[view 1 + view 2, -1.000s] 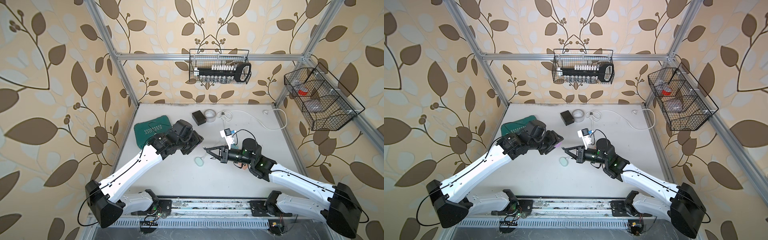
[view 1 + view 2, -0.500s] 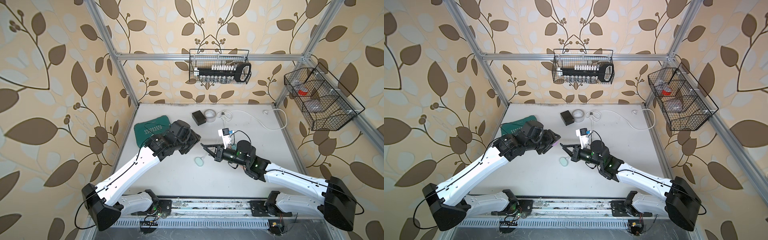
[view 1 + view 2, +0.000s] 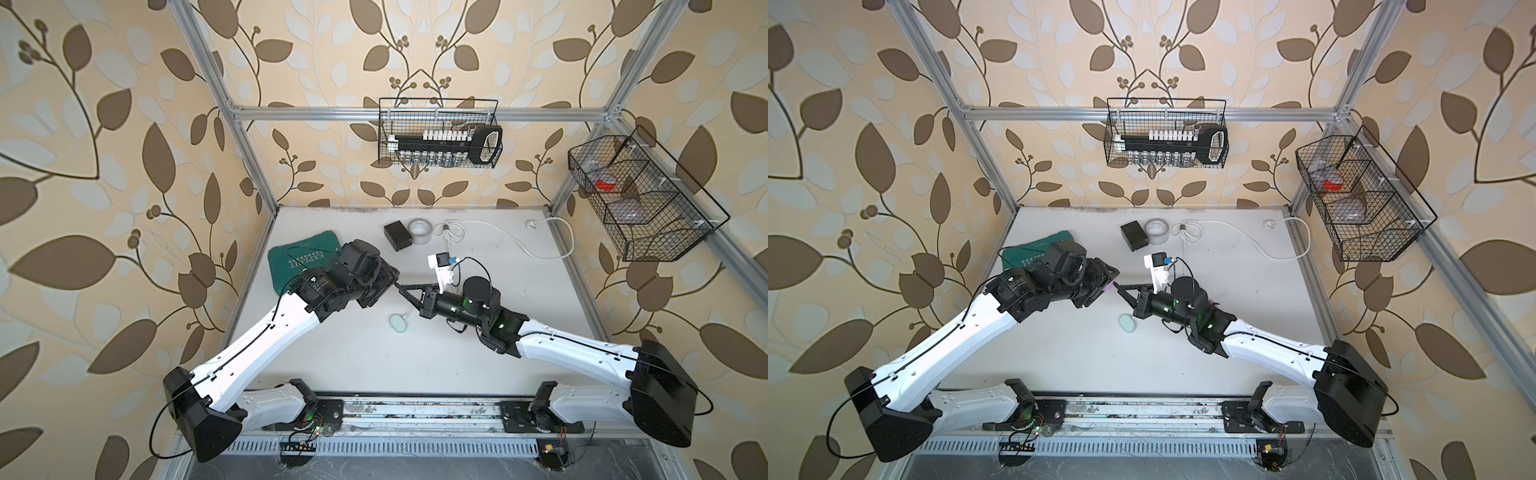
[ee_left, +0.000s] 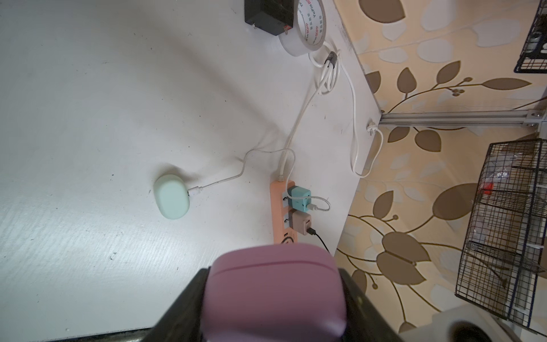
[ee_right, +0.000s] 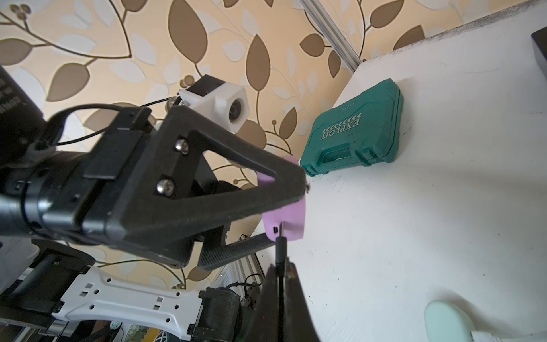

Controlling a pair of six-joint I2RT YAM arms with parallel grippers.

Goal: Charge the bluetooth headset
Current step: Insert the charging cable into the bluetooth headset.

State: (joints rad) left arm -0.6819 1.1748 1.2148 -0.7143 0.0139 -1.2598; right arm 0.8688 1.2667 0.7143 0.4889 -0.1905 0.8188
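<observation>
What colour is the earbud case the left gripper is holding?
Lilac pink case, clearest in the left wrist view.

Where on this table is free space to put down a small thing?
Bare table lies between the mint case and the front rail, and between the power strip and the white cable. Crowded: the centre, where the left gripper with the pink case meets the right gripper with the plug, and around the black box and tape roll.
</observation>
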